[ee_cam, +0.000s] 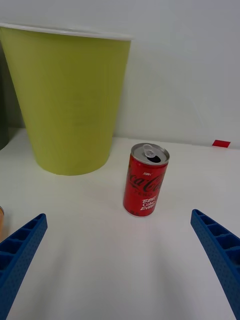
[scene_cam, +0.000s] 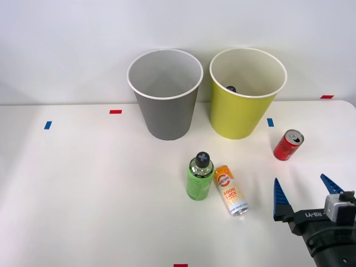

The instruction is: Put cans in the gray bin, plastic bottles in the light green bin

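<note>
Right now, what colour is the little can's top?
Silver, on the small stubby red metal can; the right wrist view shows it best.

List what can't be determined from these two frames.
- Light green bin, front view: a dark object pokes above its near wall; the wall hides the rest, so what it is stays unclear.
- Gray bin, front view: bottom hidden by its near wall.
- Orange-white can, wrist view: cut off by the edge beside the open right tool.

gray bin [scene_cam: 165,111], light green bin [scene_cam: 242,108] — white rims, red can [ee_cam: 145,180]
</note>
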